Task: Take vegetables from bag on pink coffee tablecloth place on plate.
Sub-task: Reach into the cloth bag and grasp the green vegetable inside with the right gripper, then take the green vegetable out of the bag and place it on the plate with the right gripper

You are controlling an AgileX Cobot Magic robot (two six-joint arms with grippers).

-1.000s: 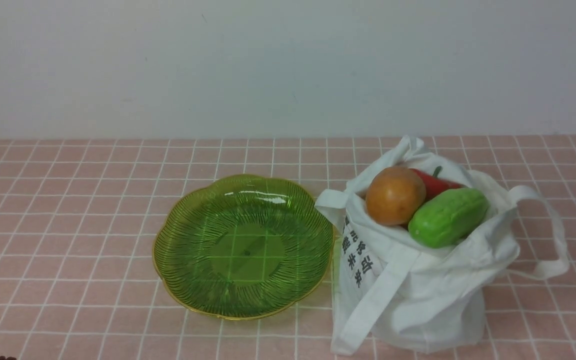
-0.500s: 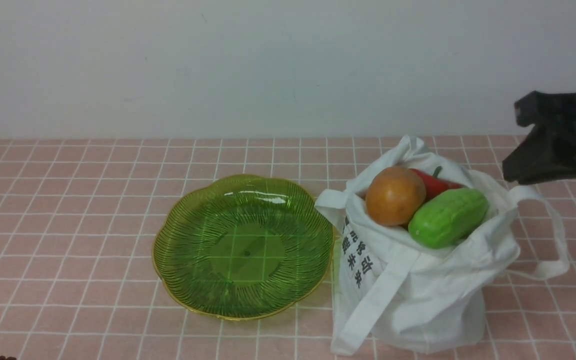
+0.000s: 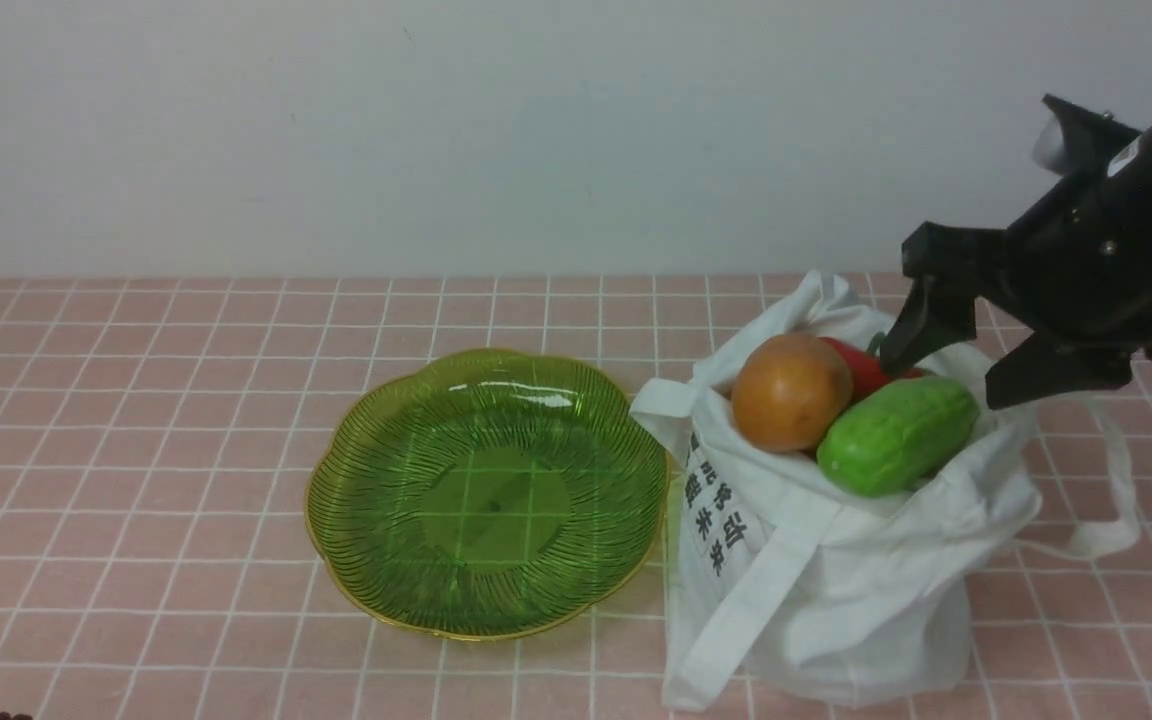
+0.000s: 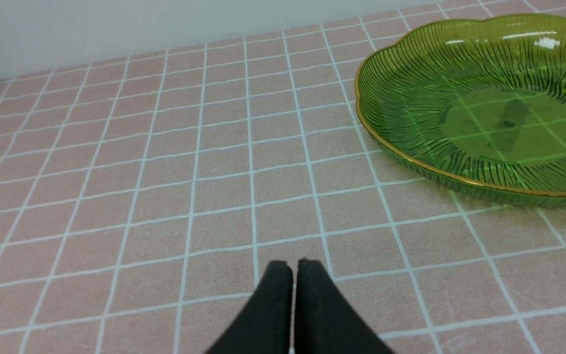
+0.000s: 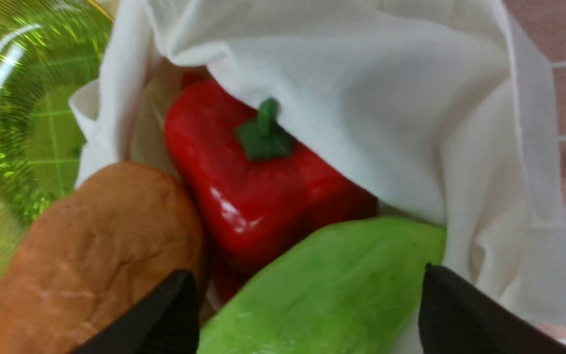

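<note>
Nearest, seen from the left wrist: left end effector (image 4: 293, 268), black fingers (image 4: 270, 309) pressed together, low above the pink coffee tablecloth (image 4: 165, 172); not touching it. Well apart from it, off to one side, the plate (image 4: 460, 181).

Next out in the front view, side by side on the cloth: plate to the left, bag (image 3: 836, 590) to the right. Golden scalloped rim just beside the bag's printed side, perhaps touching. Translucent green, finely ribbed, white grid lines showing through its floor. Bag upright but slouched, mouth open upward. Black characters (image 3: 711, 520) running down the side that faces the plate, one strap (image 3: 741, 620) hanging down the front, a second strap (image 3: 1111, 500) looping out on the right.

Farther back, in the bag's mouth, three toy pieces packed together: orange-brown piece (image 3: 789, 392) on the left, cucumber (image 3: 896, 435) on the right, tilted and leaning against it, red pepper (image 3: 861, 368) wedged behind both, green stem up, partly under a fold of white cloth.

Beyond and above: right end effector (image 3: 940, 385), reaching down from the upper right, spread wide and not yet closed on anything. From the right wrist, one fingertip (image 5: 165, 314) by the orange-brown piece, the other by the bag's edge, the cucumber between them — contact unclear.

Farthest: plain pale wall (image 3: 536, 130).
</note>
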